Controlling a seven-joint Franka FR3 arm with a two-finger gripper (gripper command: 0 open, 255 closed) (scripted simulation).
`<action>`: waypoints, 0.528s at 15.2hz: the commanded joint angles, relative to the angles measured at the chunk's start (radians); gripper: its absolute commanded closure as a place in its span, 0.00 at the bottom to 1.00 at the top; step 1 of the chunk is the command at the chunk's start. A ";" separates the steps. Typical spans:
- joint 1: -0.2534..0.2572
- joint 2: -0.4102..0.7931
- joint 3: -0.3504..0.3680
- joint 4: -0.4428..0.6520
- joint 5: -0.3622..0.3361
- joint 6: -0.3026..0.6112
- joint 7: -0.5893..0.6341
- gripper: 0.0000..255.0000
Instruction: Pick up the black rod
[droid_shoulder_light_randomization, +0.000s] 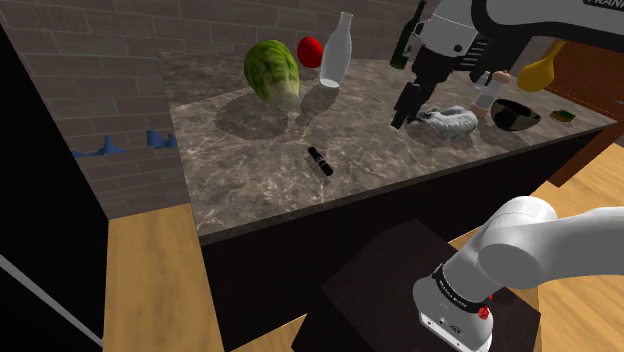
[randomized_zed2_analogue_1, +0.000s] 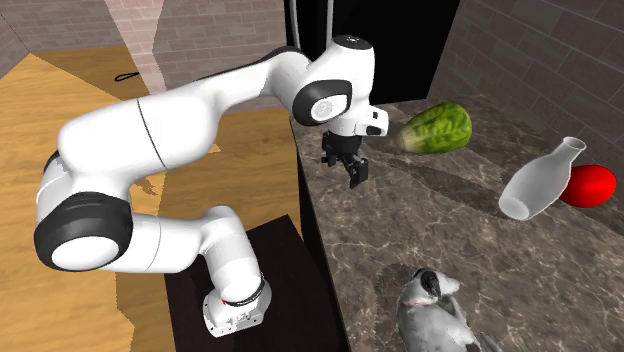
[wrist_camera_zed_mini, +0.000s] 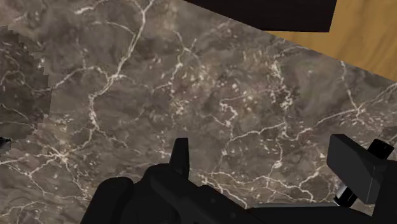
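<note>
**Rod (droid_shoulder_light_randomization: 319, 161) lies loose, gripper (droid_shoulder_light_randomization: 403, 116) apart from it**

The rod lies flat on the marble counter (droid_shoulder_light_randomization: 250, 190), near its front edge, before the cabbage (droid_shoulder_light_randomization: 272, 70). The gripper hangs over the counter, well off to the shoulder view's right, fingers (wrist_camera_zed_mini: 180, 156) spread and empty.

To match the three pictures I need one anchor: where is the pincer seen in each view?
Shoulder view: pincer right of middle, high, above the marble counter.
Second exterior view: pincer near the middle, by the counter's edge.
Wrist view: pincer open, over veined marble.
Shared landmark: the marble counter.
</note>
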 joint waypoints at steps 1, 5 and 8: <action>0.000 0.000 0.000 0.000 0.000 0.000 0.000 0.00; 0.000 0.130 0.086 0.062 0.059 -0.001 0.163 0.00; -0.002 0.240 0.143 0.122 0.097 -0.001 0.283 0.00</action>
